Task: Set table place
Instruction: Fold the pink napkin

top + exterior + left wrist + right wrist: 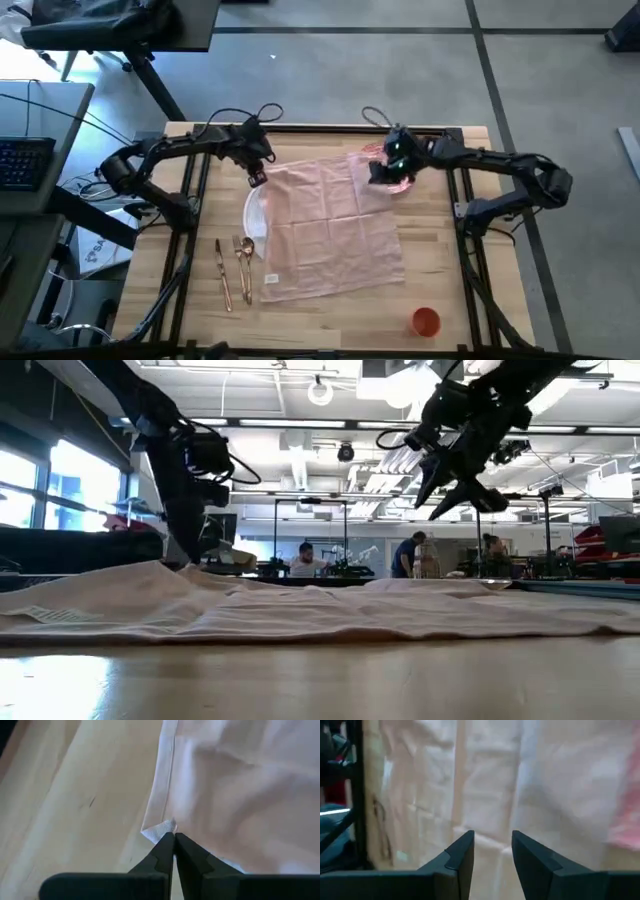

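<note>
**Napkin spread over both plates; left gripper pinching its far-left corner**

Light wood table (440,230), black-framed, with an open workshop room behind it and several people at benches far off in the low view.

Key relation: pale pink napkin (330,225) lies opened out near the table's middle, long axis running from the far edge toward the near edge, slightly skewed. Left gripper (256,176) sits at the napkin's far-left corner; in the left wrist view the fingers are closed together on the hemmed corner tip (161,829). Right gripper (385,172) hovers over the far-right corner, raised off the cloth in the low view, fingers apart with nothing between them; napkin lies directly below and ahead of it. Each arm is nearest its own far corner, so any lift or fold of the cloth likely turns on the right gripper coming down onto that corner.

Count:
- napkin: one
- white plate (256,214): one, mostly covered, only its left rim showing past the napkin's left edge
- pink patterned plate (402,183): one, partly showing at the napkin's far-right corner beneath the right gripper
- gold cutlery (236,268): three pieces, side by side toward the near-left, left of the napkin, handles pointing at the near edge
- orange cup (426,321): one, by the near-right corner, well apart from the rest
</note>
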